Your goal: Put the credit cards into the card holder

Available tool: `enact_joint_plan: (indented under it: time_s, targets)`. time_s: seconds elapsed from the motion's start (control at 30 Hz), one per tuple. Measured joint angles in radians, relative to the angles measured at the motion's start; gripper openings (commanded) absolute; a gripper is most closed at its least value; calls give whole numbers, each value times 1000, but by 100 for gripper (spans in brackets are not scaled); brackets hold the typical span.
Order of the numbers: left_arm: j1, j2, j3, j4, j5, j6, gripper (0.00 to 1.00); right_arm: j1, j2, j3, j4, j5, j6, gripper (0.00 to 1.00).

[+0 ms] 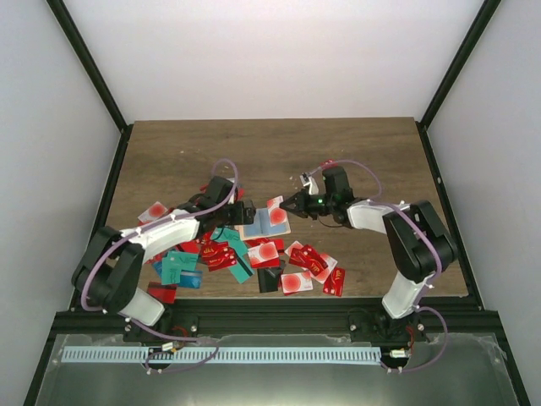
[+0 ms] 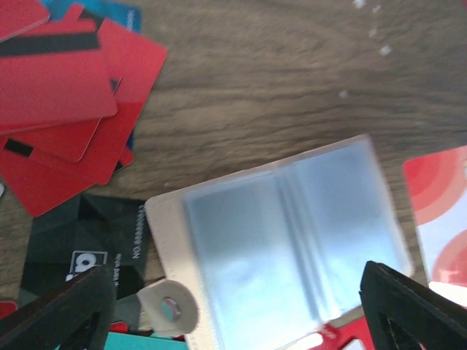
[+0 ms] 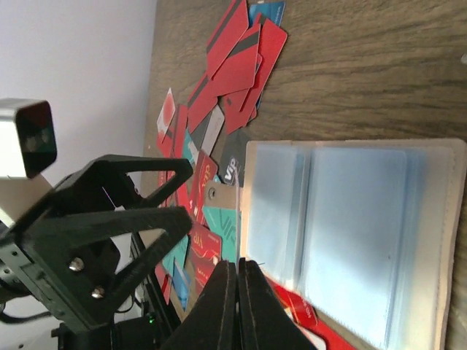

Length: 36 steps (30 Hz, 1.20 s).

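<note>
— Well, the count?
— One card holder (image 1: 264, 223), open on the bench (image 1: 363, 161). Two arms: left gripper (image 1: 250, 213) spread wide over it, right gripper (image 3: 237, 268) pressed together at its edge. Loose credit cards (image 1: 221, 256) overlap beside it, so no exact tally.

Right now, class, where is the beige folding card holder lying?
In the top view the beige folding card holder lies open near the middle of the wooden table, red plastic cards heaped at its near left, a white-and-red card at its right.
</note>
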<state>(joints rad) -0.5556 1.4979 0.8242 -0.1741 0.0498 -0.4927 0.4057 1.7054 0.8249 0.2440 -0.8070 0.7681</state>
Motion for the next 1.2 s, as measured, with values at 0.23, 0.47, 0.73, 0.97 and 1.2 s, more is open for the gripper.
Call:
enact_joint_plan:
  time_s: [0.23, 0.47, 0.73, 0.97, 1.2]
  targets:
    - [1, 80, 22, -66, -23, -13, 80, 23, 78, 57, 19, 24, -8, 1]
    - [1, 116, 39, -101, -23, -30, 69, 34, 137, 74, 27, 24, -32, 1]
    - [1, 151, 51, -106, -18, -28, 66, 50, 190, 102, 35, 24, -42, 1]
    - [1, 186, 64, -105, 2, -23, 60, 58, 217, 117, 42, 25, -42, 1]
    - [1, 191, 68, -109, 8, -22, 54, 64, 249, 127, 37, 35, -40, 1]
